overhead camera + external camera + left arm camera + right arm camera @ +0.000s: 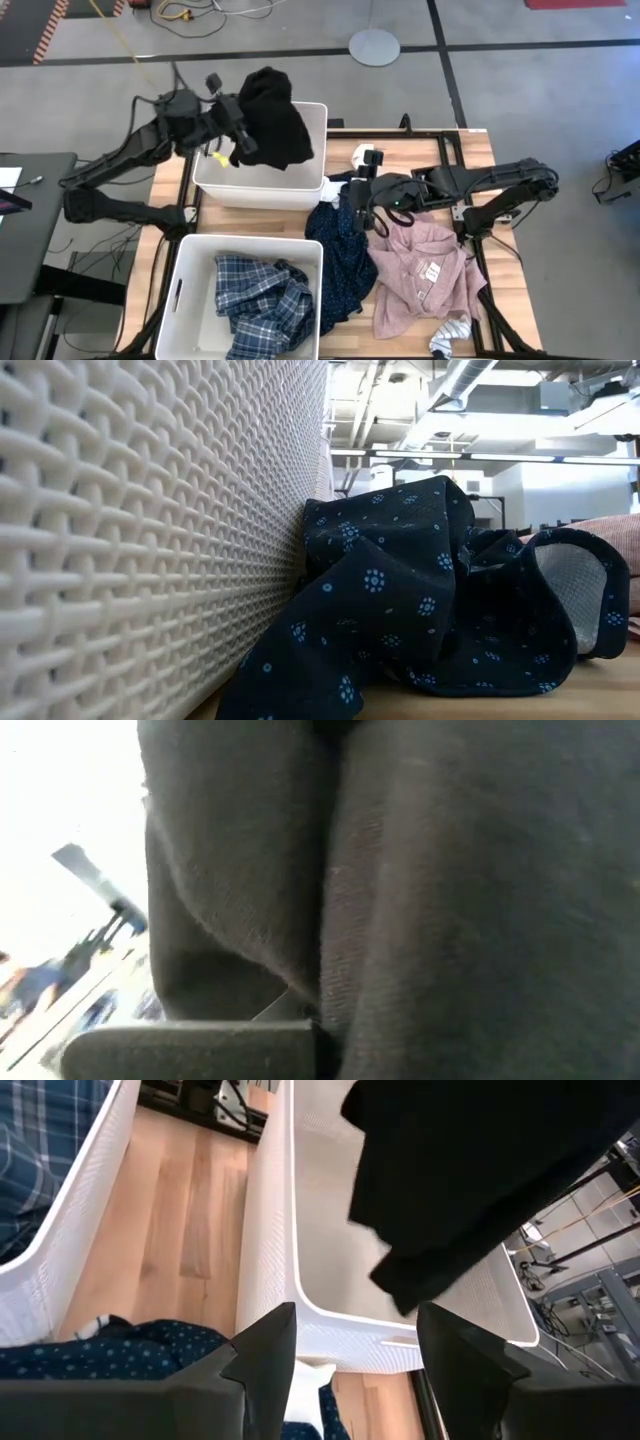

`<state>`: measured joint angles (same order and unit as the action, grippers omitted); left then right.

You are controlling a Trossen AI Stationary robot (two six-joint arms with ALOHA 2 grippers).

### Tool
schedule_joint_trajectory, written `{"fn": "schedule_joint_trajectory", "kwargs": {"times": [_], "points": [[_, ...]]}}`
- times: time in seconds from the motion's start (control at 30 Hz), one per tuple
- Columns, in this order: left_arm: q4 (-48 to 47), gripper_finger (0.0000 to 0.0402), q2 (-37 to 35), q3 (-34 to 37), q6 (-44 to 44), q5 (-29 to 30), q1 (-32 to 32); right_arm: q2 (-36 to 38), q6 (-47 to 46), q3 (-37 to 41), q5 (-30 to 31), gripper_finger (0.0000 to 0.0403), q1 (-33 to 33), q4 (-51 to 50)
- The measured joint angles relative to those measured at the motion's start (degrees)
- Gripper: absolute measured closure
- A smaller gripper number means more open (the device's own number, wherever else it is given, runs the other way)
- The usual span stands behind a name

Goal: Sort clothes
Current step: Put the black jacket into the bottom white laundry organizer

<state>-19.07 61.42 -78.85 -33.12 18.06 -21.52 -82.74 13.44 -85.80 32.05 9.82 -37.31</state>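
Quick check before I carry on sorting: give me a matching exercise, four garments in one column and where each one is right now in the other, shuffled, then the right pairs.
Garments:
1. black piece
2. blue-white plaid shirt
3. navy dotted piece
4. pale pink shirt

Places:
A. lying inside the near white bin
B. spread on the bare table under the right gripper
C. hanging from the left gripper over the far white bin
D. heaped on the table against the near bin's wall

Pairs: 1-C, 2-A, 3-D, 4-B
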Motion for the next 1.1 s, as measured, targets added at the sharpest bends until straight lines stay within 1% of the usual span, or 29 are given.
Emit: {"fn": "schedule_joint_trajectory", "kwargs": {"times": [0.07, 0.13, 0.37, 0.47, 0.6, 0.7, 0.8, 0.93, 1.1], "points": [[0.1, 0.0377, -1.8, 0.0, 0.2, -0.8, 2.1, 0.0, -0.1, 0.0, 0.0, 0.0180, 0.0, -0.2], [-0.4, 0.0377, -4.0, 0.0, 0.4, -2.9, 4.4, 0.0, -0.1, 0.0, 0.0, 0.0180, 0.2, -0.2], [-5.7, 0.0377, -14.2, 0.0, 4.4, -14.0, 14.5, 0.0, 0.6, 0.0, 0.0, 0.0180, 0.0, -0.1], [-6.0, 0.0377, -18.6, 0.0, 6.1, -20.7, 17.6, 0.0, 0.7, 0.0, 0.0, 0.0180, -0.5, 0.0], [-3.3, 0.0377, -23.4, 0.0, 8.0, -33.8, 20.0, 0.0, 0.7, 0.0, -0.2, 0.0180, -1.6, 0.1], [-1.2, 0.0377, -25.7, -0.2, 9.6, -42.5, 20.5, 0.0, 0.5, 0.0, -0.3, 0.0180, -2.3, 0.5], [-0.6, 0.0375, -25.9, -0.2, 10.5, -48.4, 20.5, 0.0, 0.5, 0.0, -1.3, 0.0180, -2.9, 1.1], [-2.2, 0.0367, -24.4, -0.1, 10.4, -51.4, 20.5, 0.0, 0.5, 0.0, -5.7, 0.0180, -3.5, 3.4], [-8.4, 0.0375, -20.7, 0.7, 8.0, -51.8, 20.5, 0.0, 0.5, 0.0, -6.5, 0.0180, -3.6, 3.9]]}}
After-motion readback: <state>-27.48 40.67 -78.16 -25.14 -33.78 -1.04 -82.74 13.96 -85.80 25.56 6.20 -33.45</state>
